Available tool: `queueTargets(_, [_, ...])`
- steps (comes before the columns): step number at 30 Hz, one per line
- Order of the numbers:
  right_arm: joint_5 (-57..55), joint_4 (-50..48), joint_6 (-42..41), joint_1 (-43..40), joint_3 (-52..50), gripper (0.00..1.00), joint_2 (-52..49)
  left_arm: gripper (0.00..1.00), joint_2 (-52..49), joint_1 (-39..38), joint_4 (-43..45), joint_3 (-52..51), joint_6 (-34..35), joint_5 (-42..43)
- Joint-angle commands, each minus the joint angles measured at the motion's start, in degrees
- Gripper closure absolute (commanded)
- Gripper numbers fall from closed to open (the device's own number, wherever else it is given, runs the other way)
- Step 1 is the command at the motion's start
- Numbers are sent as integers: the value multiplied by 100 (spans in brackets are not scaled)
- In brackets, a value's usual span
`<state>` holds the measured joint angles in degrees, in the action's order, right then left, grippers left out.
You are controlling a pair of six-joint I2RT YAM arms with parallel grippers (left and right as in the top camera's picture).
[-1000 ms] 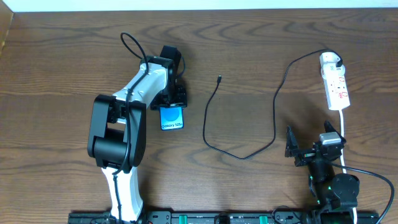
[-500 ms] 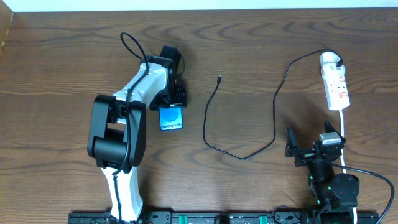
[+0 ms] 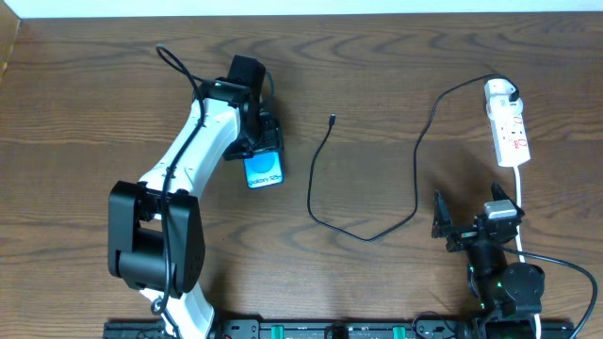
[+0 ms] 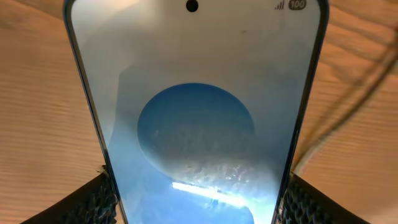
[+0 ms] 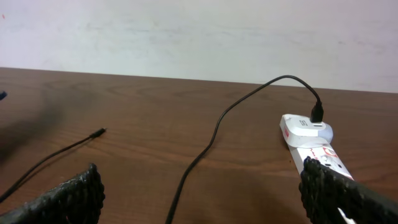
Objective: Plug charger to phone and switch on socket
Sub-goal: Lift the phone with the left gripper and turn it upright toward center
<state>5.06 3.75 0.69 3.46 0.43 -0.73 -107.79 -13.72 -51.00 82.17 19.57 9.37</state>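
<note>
My left gripper [image 3: 261,143] is shut on the phone [image 3: 265,170], its pads [image 4: 93,199] against the two long edges. The blue screen with a round shape [image 4: 196,124] fills the left wrist view. The charger [image 3: 314,202] lies loose on the table as a thin black cable. Its small connector [image 3: 333,119] rests to the right of the phone, apart from it. The other end runs up to a white plug [image 3: 499,89] in the socket [image 3: 511,132], a white power strip at the far right. My right gripper [image 3: 468,229] stands open near the front edge, below the socket [image 5: 311,140].
The white cord of the power strip [image 3: 520,202] runs down past my right gripper. The charger cable [image 5: 211,137] loops across the wood between the two arms. A pale wall borders the table's far edge [image 3: 301,13].
My left arm has swung, its elbow moving left, and the phone in its grip has shifted slightly up and tilted. The right arm, cable and socket have not moved.
</note>
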Motion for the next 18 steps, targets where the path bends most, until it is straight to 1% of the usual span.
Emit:
queueTargets(1, [-44, 20, 22, 33, -11, 1, 20, 33, 42, 15, -59, 35, 400, 841])
queueTargets(2, [-44, 20, 22, 33, -11, 1, 20, 33, 42, 15, -83, 35, 511, 1012])
queueTargets(3, [-44, 20, 22, 33, -11, 1, 20, 36, 42, 15, -103, 35, 595, 1163])
queueTargets(7, [-44, 20, 22, 33, -11, 1, 20, 36, 42, 15, -118, 35, 852, 1718])
queueTargets(12, [-44, 20, 22, 33, -11, 1, 20, 36, 42, 15, -118, 35, 1305, 1722])
queueTargets(18, [-44, 20, 22, 33, -11, 1, 20, 36, 42, 15, 48, 35, 2074, 1725])
